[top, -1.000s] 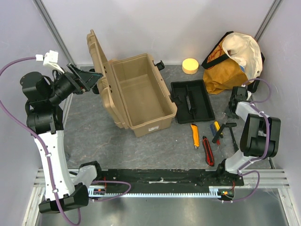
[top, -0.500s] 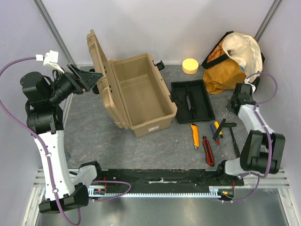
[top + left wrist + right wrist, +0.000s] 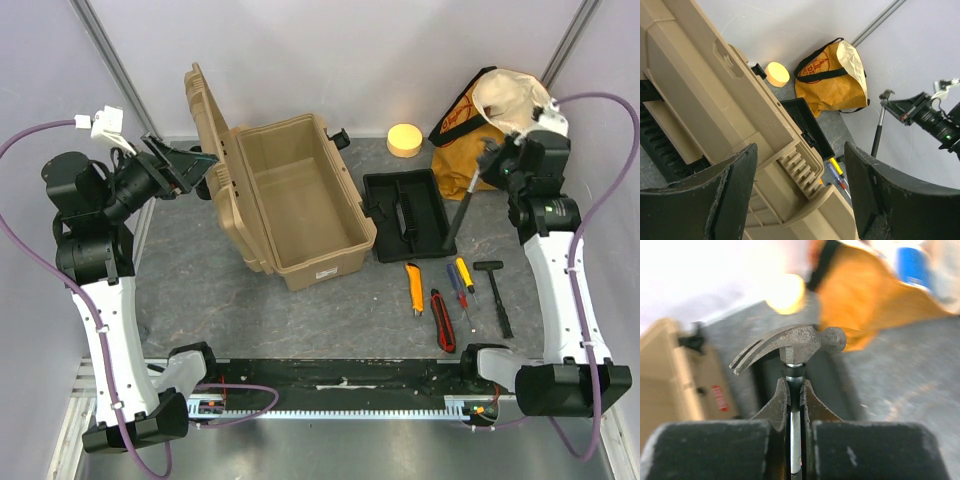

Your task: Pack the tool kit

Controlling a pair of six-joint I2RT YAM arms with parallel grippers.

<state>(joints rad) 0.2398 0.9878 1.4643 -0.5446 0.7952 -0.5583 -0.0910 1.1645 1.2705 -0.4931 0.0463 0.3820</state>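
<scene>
Loading: steel claw hammer (image 3: 462, 205) pinched under its head in the clenched right gripper (image 3: 795, 387), above the worktop's (image 3: 200, 290) right edge. Next: carry left, lower into the open large tan hard-plastic toolbox (image 3: 325, 265), far centre-left; left gripper (image 3: 198, 160) spread, empty, beside it.

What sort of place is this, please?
Probably a robot lab cell: white panels wall a small table, left arm and right arm bolted at its edge, tools beside an open toolbox.

Mottled grey tabletop (image 3: 200, 290), pale walls (image 3: 400, 60)
</scene>
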